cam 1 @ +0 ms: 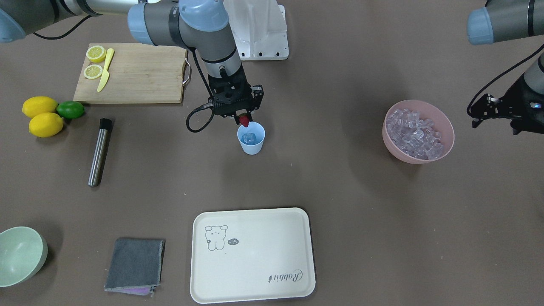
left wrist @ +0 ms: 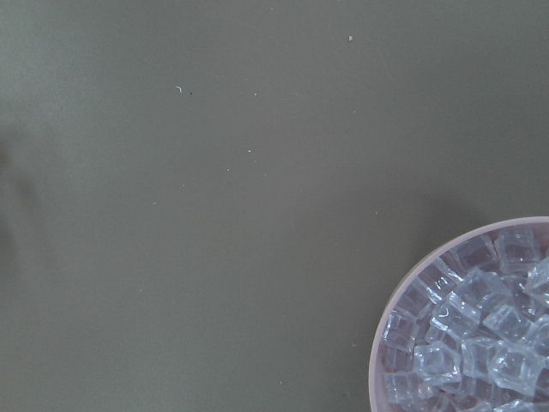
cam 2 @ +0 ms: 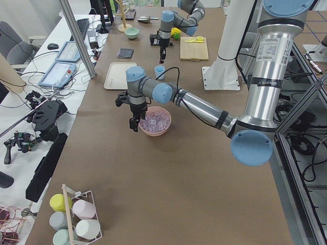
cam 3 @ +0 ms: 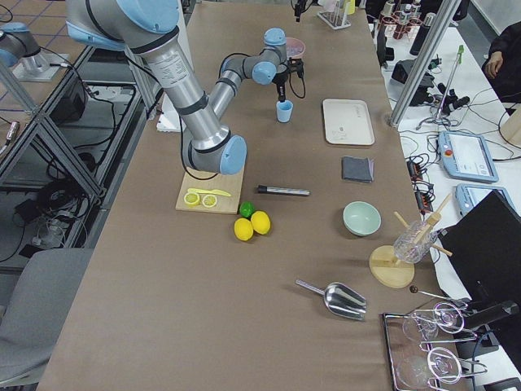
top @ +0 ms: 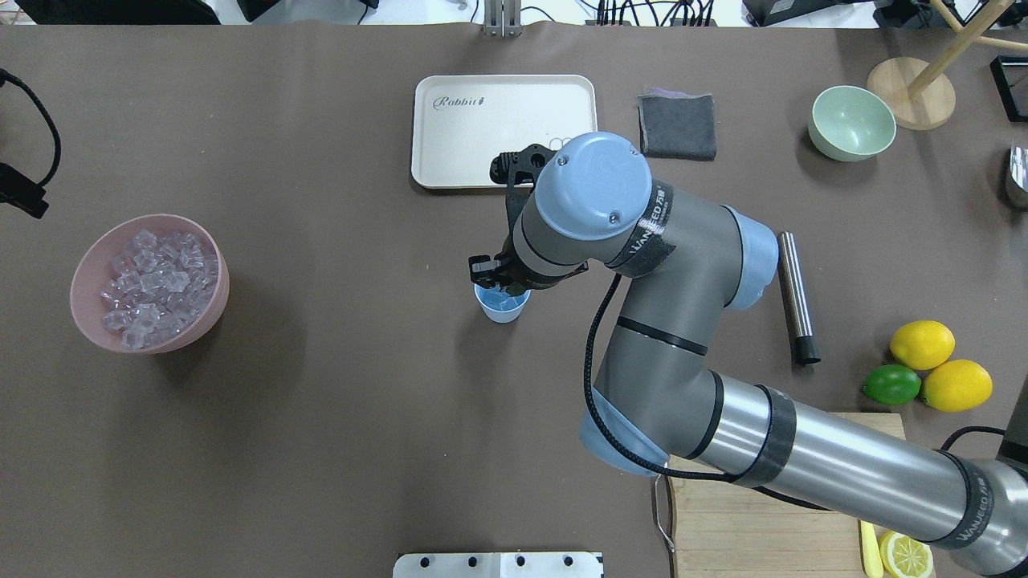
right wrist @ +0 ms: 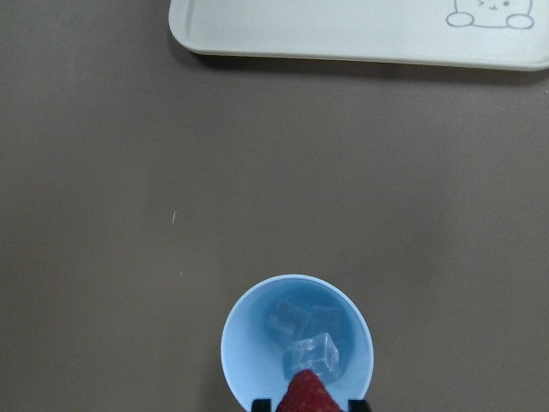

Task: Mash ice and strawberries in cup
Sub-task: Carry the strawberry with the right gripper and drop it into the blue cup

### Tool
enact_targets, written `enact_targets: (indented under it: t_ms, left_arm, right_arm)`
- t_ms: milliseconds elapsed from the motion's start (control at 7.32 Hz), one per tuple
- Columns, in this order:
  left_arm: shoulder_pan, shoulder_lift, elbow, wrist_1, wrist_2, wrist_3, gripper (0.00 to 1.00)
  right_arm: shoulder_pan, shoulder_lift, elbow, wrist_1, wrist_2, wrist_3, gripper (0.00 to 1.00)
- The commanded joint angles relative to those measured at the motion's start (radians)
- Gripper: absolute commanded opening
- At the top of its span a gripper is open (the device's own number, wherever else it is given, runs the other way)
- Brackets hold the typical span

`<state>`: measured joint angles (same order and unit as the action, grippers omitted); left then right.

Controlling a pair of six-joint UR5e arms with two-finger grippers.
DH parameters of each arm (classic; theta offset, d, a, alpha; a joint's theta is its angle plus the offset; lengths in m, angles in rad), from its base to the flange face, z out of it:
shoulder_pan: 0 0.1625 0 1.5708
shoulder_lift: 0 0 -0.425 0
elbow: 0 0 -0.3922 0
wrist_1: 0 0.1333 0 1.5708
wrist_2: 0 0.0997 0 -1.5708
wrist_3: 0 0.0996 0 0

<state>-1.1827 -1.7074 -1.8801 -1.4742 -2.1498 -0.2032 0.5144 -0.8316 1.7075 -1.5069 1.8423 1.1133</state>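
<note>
The light blue cup [cam 1: 251,142] stands mid-table with a few ice cubes [right wrist: 313,352] inside. My right gripper [cam 1: 244,120] hangs just above the cup's rim [right wrist: 232,343], shut on a small red strawberry [right wrist: 307,396] that points down over the opening. More ice [cam 1: 416,131] fills the pink bowl [top: 80,281]. My left gripper [cam 2: 134,124] hovers beside that bowl, on the side away from the cup. Its wrist view shows only the bowl's edge [left wrist: 377,360] and bare table, but its fingers stand wide open.
A metal rod [cam 1: 100,152] lies near two lemons [cam 1: 42,117] and a lime [cam 1: 70,109]. A cutting board [cam 1: 136,72] holds lemon halves and a yellow knife. A cream tray [cam 1: 253,272], grey cloth [cam 1: 135,263] and pale green bowl [cam 1: 19,255] sit along the far edge.
</note>
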Motion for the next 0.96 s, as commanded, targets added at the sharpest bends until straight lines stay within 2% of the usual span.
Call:
enact_targets:
  t_ms: [0,137,273,410,547,820]
  left_arm:
    - [0.0,0.0,0.009,0.0,0.001,0.001,0.98]
    - [0.0,-0.001,0.009,0.0,0.001,-0.002,0.98]
    - [0.0,-0.001,0.009,0.0,0.001,-0.004,0.98]
    - [0.0,-0.003,0.009,0.0,0.001,-0.005,0.98]
    - [0.001,-0.004,0.009,0.0,0.001,-0.007,0.98]
    - [0.001,-0.017,0.009,0.0,0.001,-0.022,0.98]
  right_arm:
    - [-0.01,0.026,-0.023,0.0,-0.02,0.003,0.0]
    - [-0.01,0.057,-0.07,0.004,-0.024,0.005,0.0]
    - [-0.01,0.058,-0.078,0.007,-0.026,0.005,0.33]
    - [-0.01,0.057,-0.081,0.008,-0.031,0.005,0.89]
    - [-0.01,0.055,-0.083,0.008,-0.034,0.005,1.0]
    - [0.009,0.052,-0.072,-0.007,-0.037,0.003,1.0]
